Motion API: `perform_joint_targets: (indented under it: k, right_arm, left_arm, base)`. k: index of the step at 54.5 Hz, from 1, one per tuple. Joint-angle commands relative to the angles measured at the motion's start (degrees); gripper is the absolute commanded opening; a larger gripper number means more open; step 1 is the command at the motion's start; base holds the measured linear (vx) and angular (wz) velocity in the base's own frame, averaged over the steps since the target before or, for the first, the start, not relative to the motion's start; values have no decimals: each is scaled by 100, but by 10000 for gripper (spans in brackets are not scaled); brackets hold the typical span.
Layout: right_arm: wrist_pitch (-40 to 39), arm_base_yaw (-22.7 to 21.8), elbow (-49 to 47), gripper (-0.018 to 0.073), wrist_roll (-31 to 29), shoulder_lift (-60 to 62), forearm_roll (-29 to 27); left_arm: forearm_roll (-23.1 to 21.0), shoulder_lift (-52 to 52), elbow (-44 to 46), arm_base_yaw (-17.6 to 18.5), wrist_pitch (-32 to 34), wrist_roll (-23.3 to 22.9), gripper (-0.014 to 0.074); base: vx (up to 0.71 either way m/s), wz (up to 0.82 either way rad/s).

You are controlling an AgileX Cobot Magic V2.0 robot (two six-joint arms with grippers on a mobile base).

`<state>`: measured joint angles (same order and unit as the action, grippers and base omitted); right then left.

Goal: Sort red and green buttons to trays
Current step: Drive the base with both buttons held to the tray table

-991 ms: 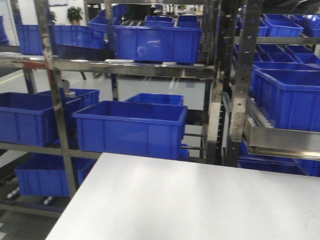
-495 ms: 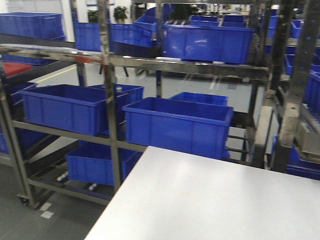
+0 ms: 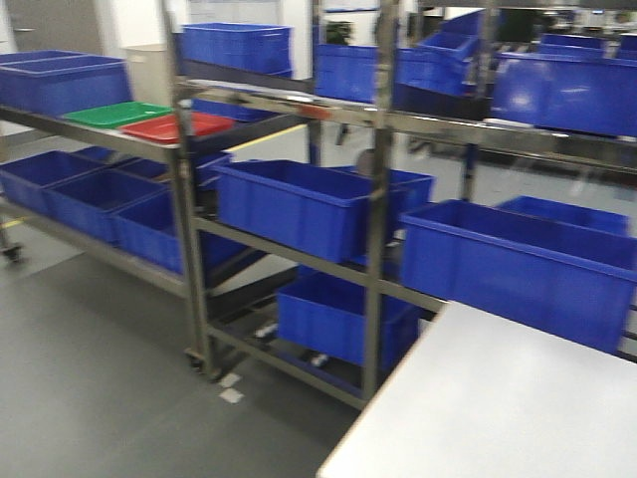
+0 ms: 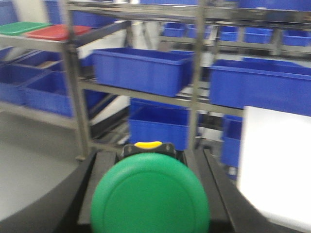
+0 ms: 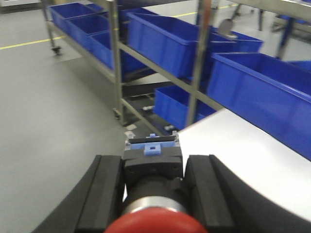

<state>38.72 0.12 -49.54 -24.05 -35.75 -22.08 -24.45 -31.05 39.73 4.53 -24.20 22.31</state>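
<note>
Steel racks (image 3: 378,199) loaded with blue crates (image 3: 299,204) fill the room ahead of me, and a corner of the white counter (image 3: 498,398) comes in low on the right side.

Both arms are loaded. The left end effector (image 4: 150,153) is closed on the green button (image 4: 149,199), with the dark fingers (image 4: 87,194) pressing on its two sides. The domed cap faces back to the wrist camera, so the long axis of the button runs forward along the fingers. The right end effector (image 5: 153,160) grips the red button (image 5: 151,223) in the same way, cap toward the camera and body pointing forward.

The relation that matters is where the trays are. From the left end effector, the green tray (image 4: 19,27) and the red tray (image 4: 58,32) lie far ahead, high and to the left, side by side on an upper shelf (image 3: 149,139). The green one is the further to the left. In the right wrist view I see no tray, only crates, the floor (image 5: 58,97) and the counter edge.

I judge that the left arm is the nearer one, but both trays are well out of reach. The base must first bring me leftward to that shelf before any release.
</note>
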Motion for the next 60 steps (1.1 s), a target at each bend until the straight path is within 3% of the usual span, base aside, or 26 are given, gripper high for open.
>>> perform_joint_targets:
  k: [1, 60]
  right_arm:
    - [-478, -20, -190, -9, 3, -30, -110]
    - [-478, -20, -190, -9, 3, -30, -111]
  left_arm:
    - [-140, -2, 161, 36, 428, -30, 0]
    - [-140, -2, 161, 36, 429, -30, 1]
  base:
    - [4, 67]
    - [12, 55]
